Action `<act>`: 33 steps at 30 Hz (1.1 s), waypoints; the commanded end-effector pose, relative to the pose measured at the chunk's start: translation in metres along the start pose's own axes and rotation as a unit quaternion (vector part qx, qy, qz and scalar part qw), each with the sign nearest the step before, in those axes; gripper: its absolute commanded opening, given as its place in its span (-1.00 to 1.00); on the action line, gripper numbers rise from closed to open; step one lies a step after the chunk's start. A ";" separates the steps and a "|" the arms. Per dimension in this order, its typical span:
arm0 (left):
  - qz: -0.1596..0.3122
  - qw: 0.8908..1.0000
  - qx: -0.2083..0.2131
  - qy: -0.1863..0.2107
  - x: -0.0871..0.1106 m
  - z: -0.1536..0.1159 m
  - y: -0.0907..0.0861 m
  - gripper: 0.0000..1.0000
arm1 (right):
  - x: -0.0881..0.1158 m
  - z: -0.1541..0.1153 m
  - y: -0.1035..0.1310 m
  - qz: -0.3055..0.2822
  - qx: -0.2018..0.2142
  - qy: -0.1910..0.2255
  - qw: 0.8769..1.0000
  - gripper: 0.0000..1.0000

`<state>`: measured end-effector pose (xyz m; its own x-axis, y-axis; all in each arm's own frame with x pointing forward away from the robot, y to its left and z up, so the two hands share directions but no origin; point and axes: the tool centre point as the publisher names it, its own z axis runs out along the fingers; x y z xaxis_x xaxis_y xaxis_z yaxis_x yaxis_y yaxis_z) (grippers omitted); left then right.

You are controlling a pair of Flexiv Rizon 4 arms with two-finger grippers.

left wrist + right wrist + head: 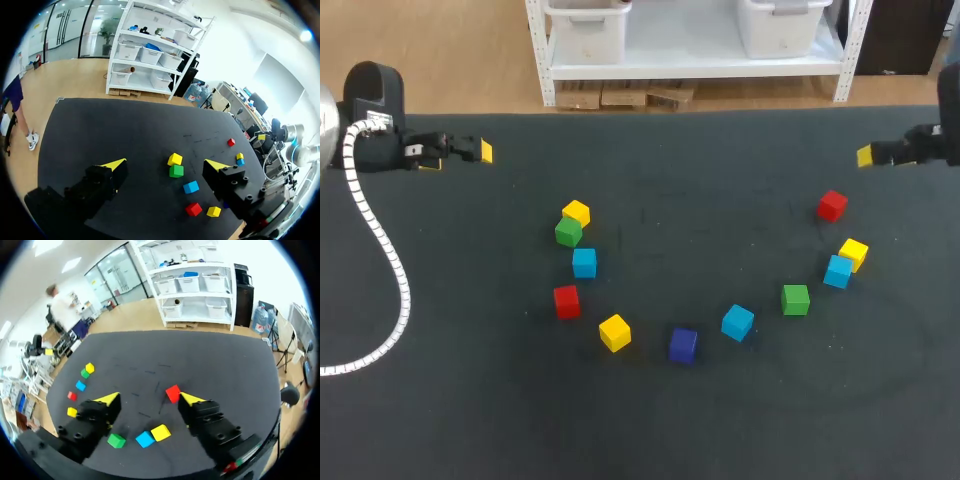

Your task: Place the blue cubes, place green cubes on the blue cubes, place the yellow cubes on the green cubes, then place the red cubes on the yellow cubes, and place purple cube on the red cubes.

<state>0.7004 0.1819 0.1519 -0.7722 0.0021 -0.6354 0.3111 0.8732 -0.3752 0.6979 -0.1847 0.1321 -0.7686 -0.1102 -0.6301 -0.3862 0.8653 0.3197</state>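
Cubes lie scattered in an arc on the black table (pixel 650 420). On the left are a yellow cube (pixel 576 212) touching a green cube (pixel 568 232), a blue cube (pixel 584 262), a red cube (pixel 566 301) and a yellow cube (pixel 614 332). The purple cube (pixel 683 345) is in the middle front. To the right lie a blue cube (pixel 737 322), a green cube (pixel 795 299), a blue cube (pixel 837 271), a yellow cube (pixel 853 252) and a red cube (pixel 832 205). My left gripper (pixel 460 155) (pixel 166 164) hangs open at the far left. My right gripper (pixel 868 156) (pixel 149 399) is open at the far right, holding nothing.
Bare black mat stretches across the table's back strip and its front strip. A white corrugated cable (pixel 390 260) from my left arm loops over the table's left side.
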 end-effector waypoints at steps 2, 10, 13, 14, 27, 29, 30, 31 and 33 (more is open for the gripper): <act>0.001 1.000 0.006 -0.003 0.001 0.000 0.003 1.00 | 0.002 -0.010 0.011 -0.031 0.033 0.026 0.999 1.00; 0.001 1.000 0.006 -0.003 0.001 0.000 0.003 1.00 | 0.020 -0.016 0.032 -0.124 0.048 0.102 0.986 1.00; 0.001 1.000 0.006 -0.003 0.001 0.000 0.003 1.00 | 0.030 -0.017 0.034 -0.147 0.056 0.126 0.979 1.00; 0.001 1.000 0.006 -0.003 0.001 0.000 0.003 1.00 | 0.033 -0.017 0.033 -0.154 0.057 0.132 0.978 1.00; 0.001 1.000 0.006 -0.003 0.001 0.000 0.003 1.00 | 0.074 -0.005 0.035 -0.220 0.072 0.229 0.945 1.00; 0.001 1.000 0.006 -0.003 0.001 0.000 0.003 1.00 | 0.080 -0.003 0.039 -0.228 0.066 0.240 0.941 1.00; 0.001 1.000 0.006 -0.003 0.001 0.000 0.003 1.00 | 0.081 -0.002 0.039 -0.233 0.067 0.245 0.939 1.00; 0.001 1.000 0.006 -0.003 0.001 0.000 0.003 1.00 | 0.083 -0.001 0.038 -0.239 0.069 0.250 0.936 1.00; 0.001 1.000 0.006 -0.003 0.001 0.000 0.003 1.00 | 0.087 0.000 0.038 -0.250 0.066 0.260 0.930 1.00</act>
<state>0.7004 0.1820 0.1518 -0.7722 0.0021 -0.6353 0.3110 0.8732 -0.3751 0.6150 -0.1660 0.0919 -0.6665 -0.7026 -0.2491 -0.7213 0.6923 -0.0227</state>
